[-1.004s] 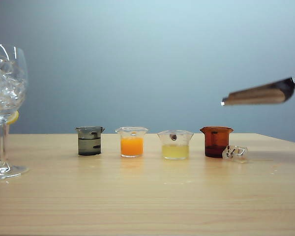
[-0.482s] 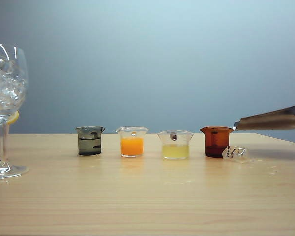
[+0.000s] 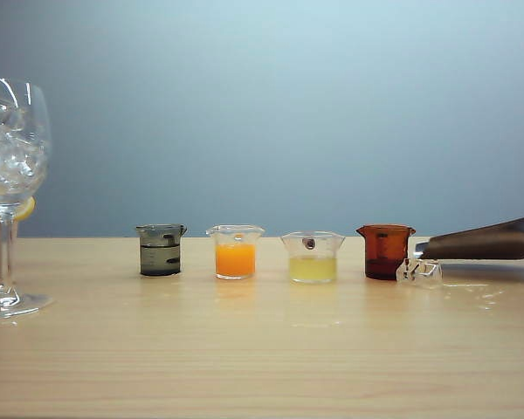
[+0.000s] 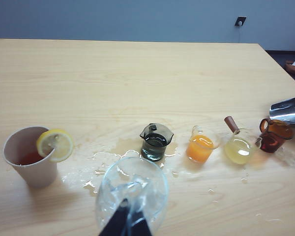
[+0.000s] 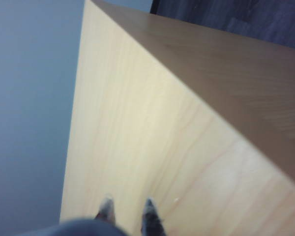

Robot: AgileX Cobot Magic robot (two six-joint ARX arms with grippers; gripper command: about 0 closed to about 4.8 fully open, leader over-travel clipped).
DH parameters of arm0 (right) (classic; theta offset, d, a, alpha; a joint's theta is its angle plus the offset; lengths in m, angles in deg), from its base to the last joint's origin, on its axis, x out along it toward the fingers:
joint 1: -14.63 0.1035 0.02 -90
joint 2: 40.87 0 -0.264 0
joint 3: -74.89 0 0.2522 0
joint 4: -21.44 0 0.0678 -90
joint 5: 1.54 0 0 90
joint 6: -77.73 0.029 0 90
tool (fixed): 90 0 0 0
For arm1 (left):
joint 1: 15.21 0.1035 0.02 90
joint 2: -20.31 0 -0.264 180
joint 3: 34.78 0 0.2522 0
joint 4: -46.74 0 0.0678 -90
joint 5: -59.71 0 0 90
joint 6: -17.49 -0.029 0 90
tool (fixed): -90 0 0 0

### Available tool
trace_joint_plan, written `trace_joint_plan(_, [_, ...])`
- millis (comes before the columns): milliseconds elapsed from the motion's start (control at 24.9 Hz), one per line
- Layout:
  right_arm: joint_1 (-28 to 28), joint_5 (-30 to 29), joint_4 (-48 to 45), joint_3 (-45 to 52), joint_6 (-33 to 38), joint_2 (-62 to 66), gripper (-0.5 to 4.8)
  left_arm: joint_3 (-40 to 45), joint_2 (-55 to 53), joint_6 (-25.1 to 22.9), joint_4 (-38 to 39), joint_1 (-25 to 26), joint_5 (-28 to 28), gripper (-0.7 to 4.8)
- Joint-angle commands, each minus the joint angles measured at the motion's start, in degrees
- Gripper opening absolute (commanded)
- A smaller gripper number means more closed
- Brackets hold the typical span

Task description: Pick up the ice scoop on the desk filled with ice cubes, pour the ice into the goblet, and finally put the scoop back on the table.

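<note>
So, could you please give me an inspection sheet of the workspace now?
Surface: desk of light wood, with water puddles near the goblet.
Job's things: goblet full of ice, far left; ice scoop low over the desk, far right; one loose ice cube beside the brown beaker.
Clutter: three more beakers in the same row; paper cup with a lemon slice.
Grippers: left gripper above the goblet, state unclear; right gripper over the bare desk, apparently carrying the scoop.
Cables: a thin one hanging from the wall socket.
Surroundings: plain grey-blue wall.
</note>
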Motion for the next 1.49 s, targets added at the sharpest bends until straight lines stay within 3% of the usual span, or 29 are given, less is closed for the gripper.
trace_joint_plan(40, [-0.42,-0.17,-1.22,-0.17,-0.20,0.11,-0.06,-0.09,0.24,0.00,-0.55,0.07,0.44,-0.06])
trace_joint_plan(402, [-0.85,0.28,-0.90,-0.17,-0.22,1.01,-0.01,-0.09,0.46,0.00,-0.52,0.07,0.44,-0.06])
trace_joint_plan(522, [-0.85,0.68,0.31,-0.17,-0.50,1.01,0.41,-0.09,0.46,0.00,-0.50,0.07,0.44,-0.06])
trace_joint_plan(603, [-0.85,0.59,0.57,-0.17,-1.70,1.01,1.06,-0.09,0.46,0.00,-0.52,0.07,0.44,-0.06])
trace_joint_plan(683, [-0.94,0.61,0.87,-0.17,-2.08,0.98,2.18,-0.09,0.46,0.00,-0.52,0.07,0.44,-0.06])
trace_joint_plan(723, [-1.09,0.37,1.03,-0.20,-2.05,0.98,3.73,-0.09,0.48,0.00,-0.52,0.07,0.44,-0.05])
trace_joint_plan(804, [-1.27,0.04,2.01,-0.22,-1.44,0.90,4.72,-0.09,0.48,0.00,-0.52,0.07,0.44,-0.05])
trace_joint_plan(1004, [-2.12,-2.45,9.44,-0.24,-2.34,-1.44,4.72,-0.09,0.48,0.00,-0.57,0.07,0.42,-0.06])
trace_joint_plan(1205, [-3.10,-3.23,17.97,-0.24,-11.63,-7.58,4.64,-0.09,0.48,0.00,-0.57,0.07,0.42,-0.06])
trace_joint_plan(1487, [-3.28,-6.69,26.77,-0.24,-18.93,-20.83,2.00,-0.11,0.50,0.02,-0.61,0.07,0.42,-0.06])
